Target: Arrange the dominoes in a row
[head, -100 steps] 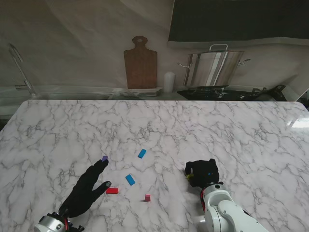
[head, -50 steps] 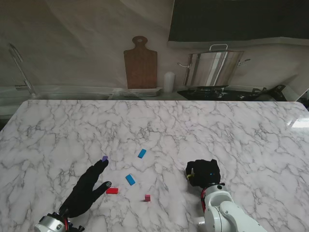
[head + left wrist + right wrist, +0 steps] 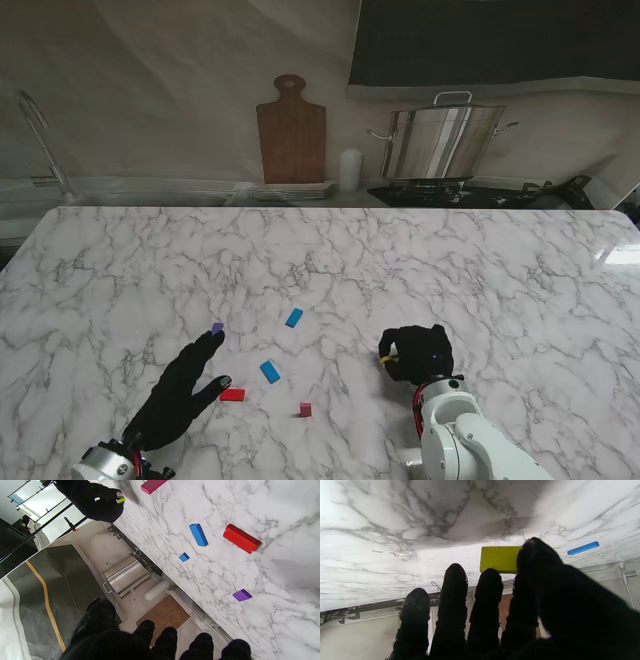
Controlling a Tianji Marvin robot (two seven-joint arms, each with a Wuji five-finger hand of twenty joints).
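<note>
The right hand (image 3: 418,352) is clamped on a yellow domino (image 3: 386,359), which peeks out at the hand's left edge in the stand's view; the right wrist view shows the yellow domino (image 3: 500,559) pinched between the thumb and the fingers (image 3: 487,585), held just off the marble tabletop (image 3: 480,270). Taking the red domino (image 3: 232,394) as the landmark, the other pieces lie around it: a blue domino (image 3: 270,371) sits just to its right and slightly farther from me, a second blue domino (image 3: 294,317) lies farther still in the same direction, a pink domino (image 3: 305,409) rests to its right and a little nearer to me, and a small purple domino (image 3: 217,327) lies farther from me and slightly left of it. The left hand (image 3: 180,390) hovers just left of the red domino with its fingers spread apart and holding nothing; its thumb tip is near the red piece and its longest fingertip reaches close to the purple one. In the left wrist view the red domino (image 3: 241,541), blue domino (image 3: 198,534) and purple domino (image 3: 242,595) all lie flat and apart from one another. The right hand with its yellow piece is well to the right of the red domino, beyond the pink one.
</note>
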